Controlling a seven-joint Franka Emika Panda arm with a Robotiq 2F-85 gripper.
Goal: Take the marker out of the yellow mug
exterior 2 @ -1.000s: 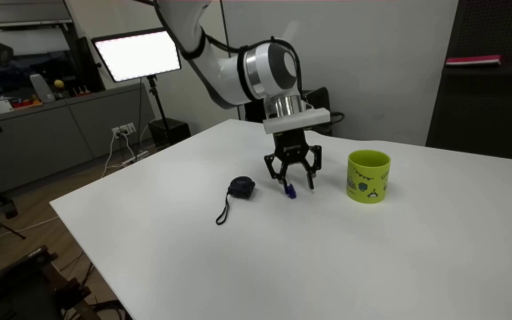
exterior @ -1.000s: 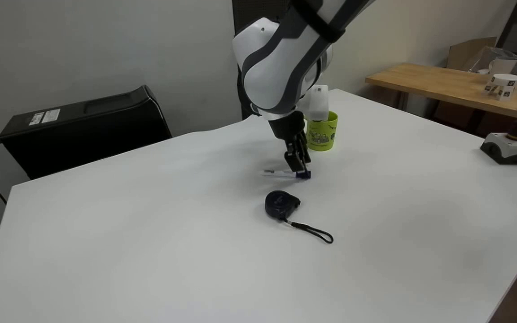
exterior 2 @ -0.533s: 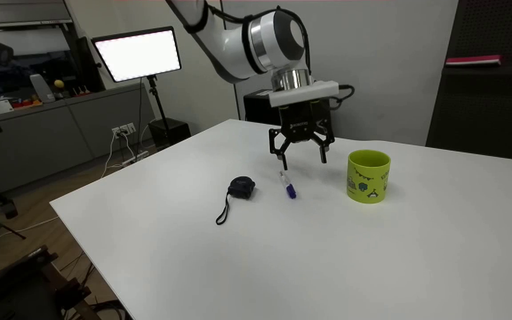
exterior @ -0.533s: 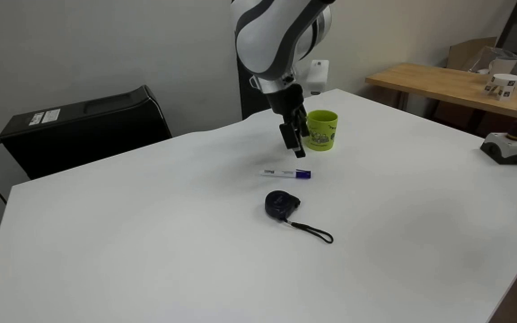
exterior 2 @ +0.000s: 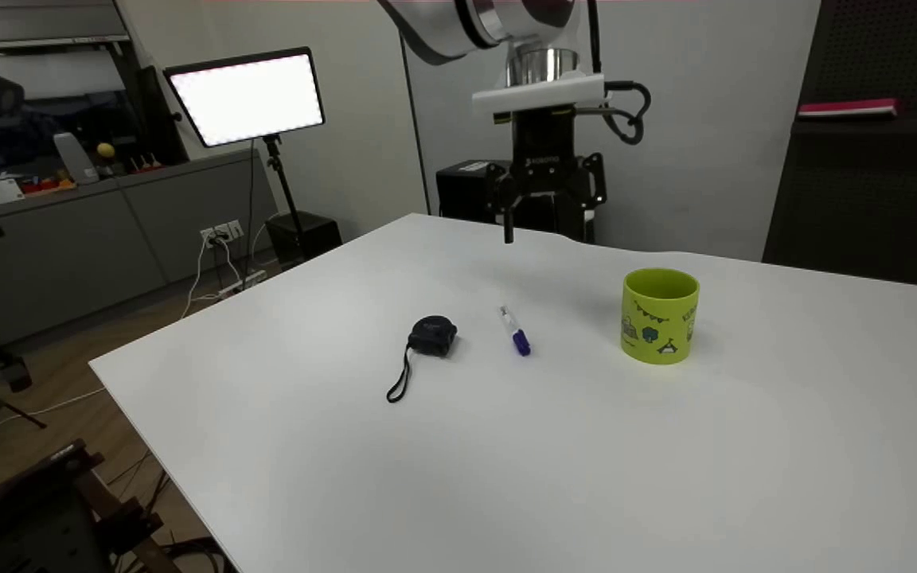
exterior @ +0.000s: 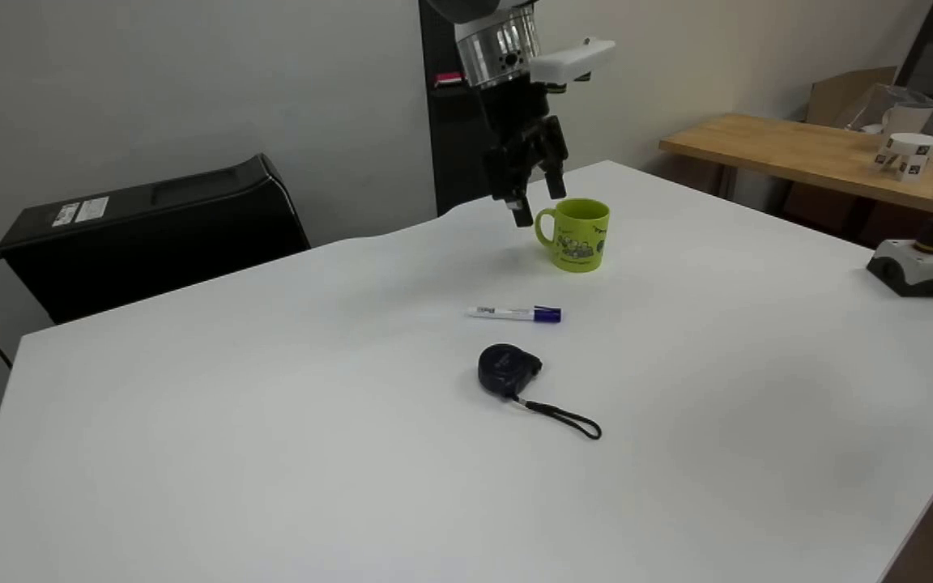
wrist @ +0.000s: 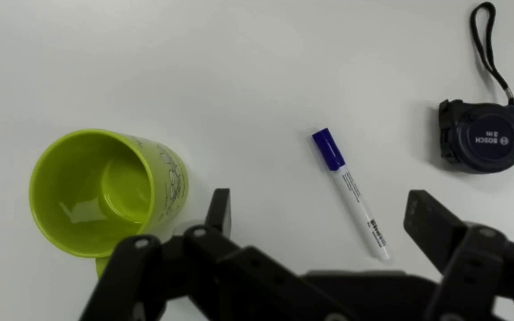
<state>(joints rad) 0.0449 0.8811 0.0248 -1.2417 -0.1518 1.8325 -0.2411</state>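
The marker [exterior: 507, 313], white with a dark blue cap, lies on the table. It also shows in an exterior view [exterior 2: 515, 331] and in the wrist view [wrist: 356, 200]. The yellow mug [exterior: 577, 236], yellow-green with printed drawings, stands upright near it, also seen in an exterior view [exterior 2: 659, 317]. In the wrist view the mug [wrist: 167, 187] shows an empty inside. My gripper [exterior: 539, 204] is open and holds nothing. It hovers well above the table, also in an exterior view [exterior 2: 546, 232]. In the wrist view the marker lies below and between the spread fingers [wrist: 318, 199].
A black tape measure [exterior: 507, 370] with a cord loop lies near the marker, also in the wrist view [wrist: 484, 137]. A grey and black button box [exterior: 920, 269] stands at the table's right edge in an exterior view. A black box [exterior: 159, 235] stands behind the table.
My open gripper has risen from around the marker's cap end, up and away towards the table's back edge, and has turned somewhat. The marker, mug and tape measure have stayed in place.
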